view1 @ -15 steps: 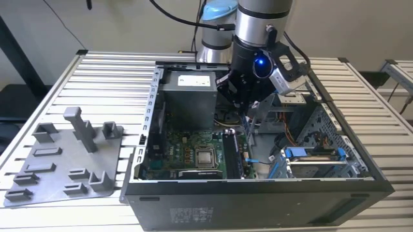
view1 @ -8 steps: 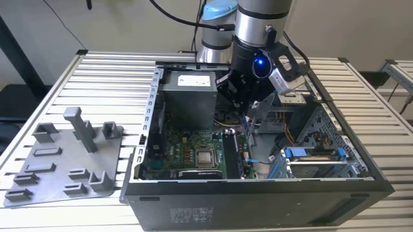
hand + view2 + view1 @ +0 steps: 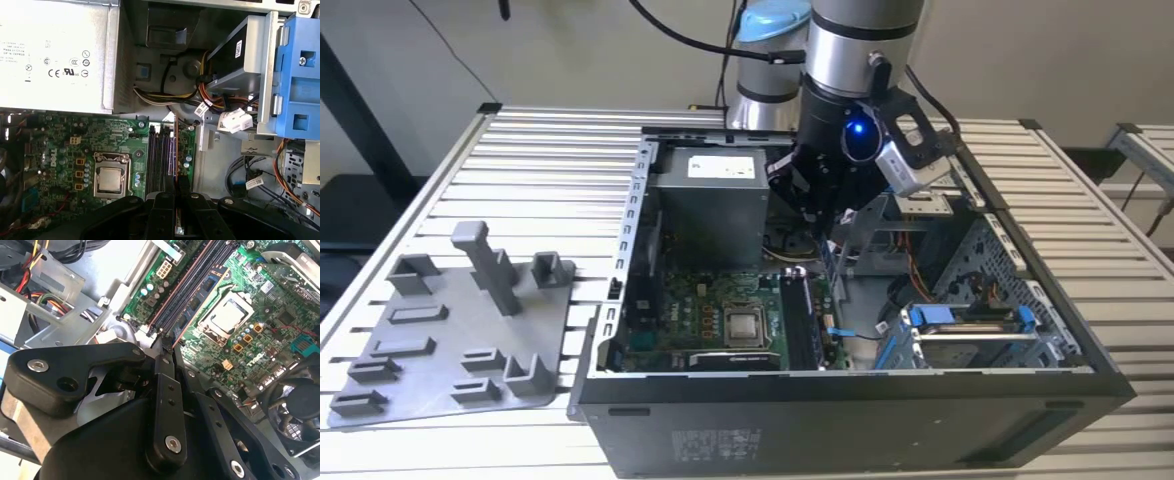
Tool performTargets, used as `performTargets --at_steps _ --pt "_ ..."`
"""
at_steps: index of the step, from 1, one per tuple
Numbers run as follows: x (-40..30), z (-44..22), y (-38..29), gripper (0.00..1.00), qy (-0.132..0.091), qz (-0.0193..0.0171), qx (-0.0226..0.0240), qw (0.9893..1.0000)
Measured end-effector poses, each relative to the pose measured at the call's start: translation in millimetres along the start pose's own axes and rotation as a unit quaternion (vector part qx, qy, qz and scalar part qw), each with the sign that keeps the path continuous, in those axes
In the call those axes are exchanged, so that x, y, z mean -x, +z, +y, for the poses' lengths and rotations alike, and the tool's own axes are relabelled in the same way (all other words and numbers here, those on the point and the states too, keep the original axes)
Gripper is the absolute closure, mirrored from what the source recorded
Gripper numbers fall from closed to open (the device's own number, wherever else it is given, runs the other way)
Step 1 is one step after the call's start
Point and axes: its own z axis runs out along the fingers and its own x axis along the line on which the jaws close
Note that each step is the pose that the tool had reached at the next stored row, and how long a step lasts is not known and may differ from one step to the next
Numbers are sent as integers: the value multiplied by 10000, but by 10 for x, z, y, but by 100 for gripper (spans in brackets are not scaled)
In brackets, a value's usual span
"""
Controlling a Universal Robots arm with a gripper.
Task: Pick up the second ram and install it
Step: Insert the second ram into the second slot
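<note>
My gripper [image 3: 825, 228] hangs inside the open computer case, over the far end of the motherboard [image 3: 707, 320]. In both wrist views its black fingers [image 3: 170, 186] are shut on the second ram [image 3: 176, 145], a thin dark strip seen edge-on in the first, its blue face with dark chips showing in the second. The ram [image 3: 202, 304] runs out from the gripper [image 3: 167, 342] along the black memory slots [image 3: 185, 287], parallel to them. In the first wrist view it lies over the edge of the slots [image 3: 159, 155] that faces away from the processor socket [image 3: 112, 180], with the gripper [image 3: 176, 182] just above. Whether it touches a slot I cannot tell.
The grey power supply [image 3: 707, 200] stands close to the gripper on the exterior view's left. A blue drive cage [image 3: 967, 325] and bundled cables [image 3: 210, 107] crowd the other side. A grey tray [image 3: 454, 330] with posts lies outside the case. The case walls [image 3: 854, 400] ring the board.
</note>
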Motion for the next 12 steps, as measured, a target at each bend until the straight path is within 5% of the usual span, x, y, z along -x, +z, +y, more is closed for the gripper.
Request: performTargets --at_steps 4,12 --pt "0 1 13 86 0 -1 3 10000" --pt "-3 8 154 86 0 1 -5 10000"
